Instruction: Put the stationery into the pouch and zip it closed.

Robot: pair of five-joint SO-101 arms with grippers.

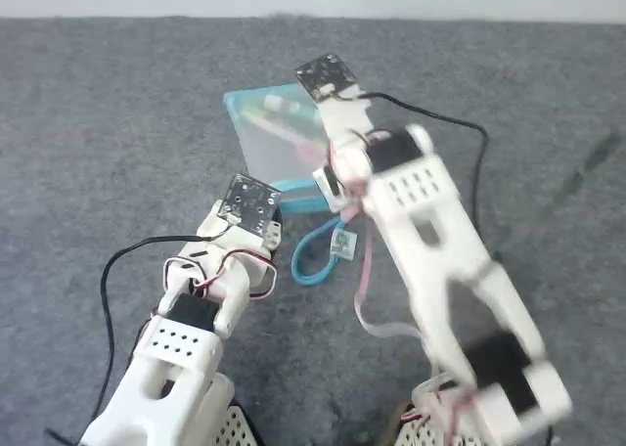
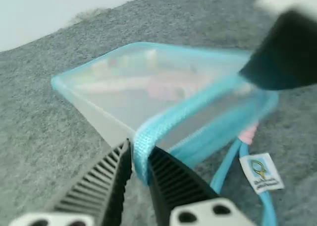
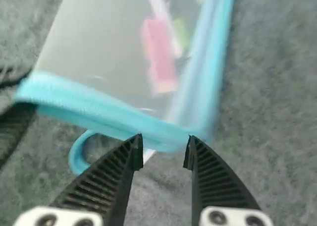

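Observation:
A clear pouch point(image 1: 277, 143) with blue trim lies on the grey carpet, with pink and green stationery point(image 1: 286, 123) inside it. My left gripper point(image 1: 273, 217) is at the pouch's near left corner. In the left wrist view it point(image 2: 140, 159) is shut on the blue zip trim of the pouch point(image 2: 148, 92). My right gripper point(image 1: 334, 194) is at the near right end of the same edge. In the right wrist view its open fingers point(image 3: 163, 142) straddle the blue zip edge of the pouch point(image 3: 109, 47), and the pink stationery point(image 3: 158, 55) shows through the wall.
A blue cord loop point(image 1: 313, 255) with a small white tag point(image 2: 261, 172) trails from the pouch toward the arms. A small pink zip pull joins it to the pouch. Open grey carpet point(image 1: 108, 123) surrounds the pouch on all sides.

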